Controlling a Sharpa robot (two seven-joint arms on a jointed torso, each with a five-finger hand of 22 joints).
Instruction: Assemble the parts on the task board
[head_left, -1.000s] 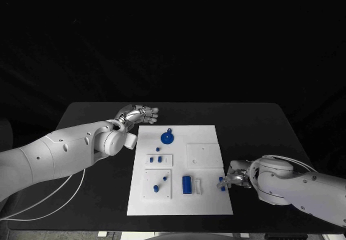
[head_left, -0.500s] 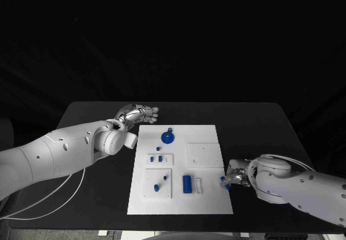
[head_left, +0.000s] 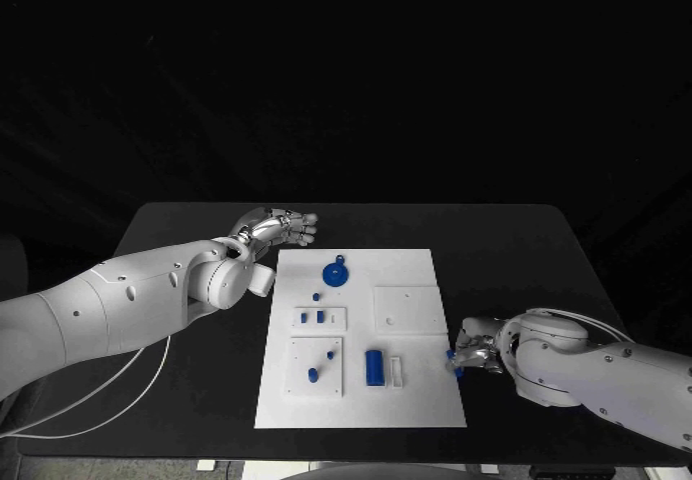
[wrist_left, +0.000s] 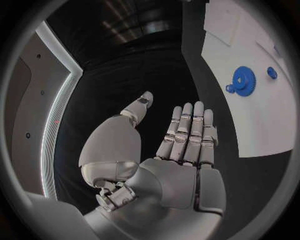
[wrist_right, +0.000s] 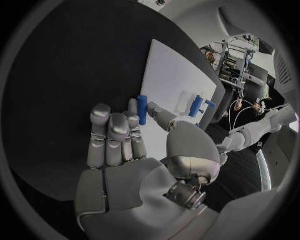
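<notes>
The white task board (head_left: 411, 270) lies in the middle of the black table. On it are a blue gear (head_left: 335, 276), a blue cylinder (head_left: 374, 367) and several small blue pieces, two of them (head_left: 309, 318) standing in a small plate. My right hand (head_left: 472, 352) sits at the board's near right edge and pinches a small blue peg (wrist_right: 142, 109) between thumb and a finger; the peg (head_left: 457, 370) pokes out beside the edge. My left hand (head_left: 283, 228) hovers beyond the board's far left corner, fingers straight and apart, holding nothing (wrist_left: 181, 145).
An empty white holder lies next to the blue cylinder. Square white plates (head_left: 407, 309) are set into the board. The left wrist view has the gear (wrist_left: 244, 80) and one small blue piece (wrist_left: 272, 73) on the board (wrist_left: 250, 120). Bare black table surrounds the board.
My right hand has shifted the blue peg slightly rightward, off toward the board's right edge. The left hand has stayed where it was.
</notes>
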